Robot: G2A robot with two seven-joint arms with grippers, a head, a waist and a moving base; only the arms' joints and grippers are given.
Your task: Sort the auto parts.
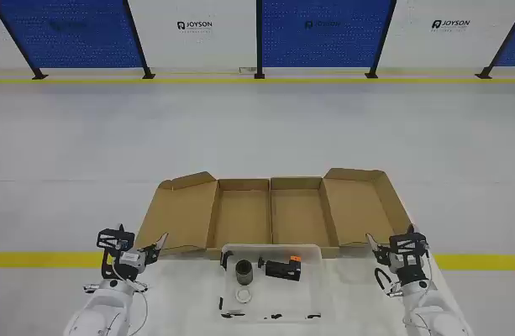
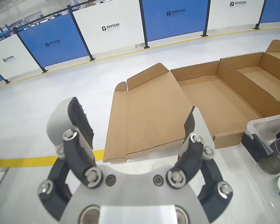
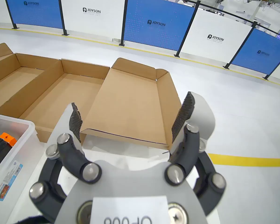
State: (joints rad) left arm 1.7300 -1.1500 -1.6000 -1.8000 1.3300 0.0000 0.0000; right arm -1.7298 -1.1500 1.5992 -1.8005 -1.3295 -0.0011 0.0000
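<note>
- Currently both arms sit at the table's near corners. The left gripper [image 2: 134, 117] is spread wide with nothing between its pads, and the right gripper [image 3: 131, 110] is likewise wide apart and empty.
- All parts lie in the clear plastic bin [image 1: 272, 247], centred between the two grippers and just in front of the cardboard boxes [image 1: 242, 220]. The compartments hold nothing, so I judge sorting not begun.
- Contents: a dark metal cylinder [image 1: 244, 270] standing upright, a white ring [image 1: 243, 295] just beside it, and a black part with orange tab [image 1: 282, 269]. There are also a few dark bits too small to identify.
- Position: the cylinder and ring are nearer the left gripper, and the black part is nearer the right. Each sits beyond the bin wall, well apart from its gripper.
- Risk: the wall stands between jaws and parts. A low sideways approach would strike the rim and shove the light bin, so an entry from above is probably needed.
- Risk: the cylinder and ring are close together, and wide jaws closing on one may knock the other.
- Risk: the cylinder looks smooth and heavy, so a shallow pinch could slip.
- Risk: both arms converging on the centre could clash.
- Risk: the box flaps [image 1: 183, 214] slope up near each gripper, and a low carry could snag them.
</note>
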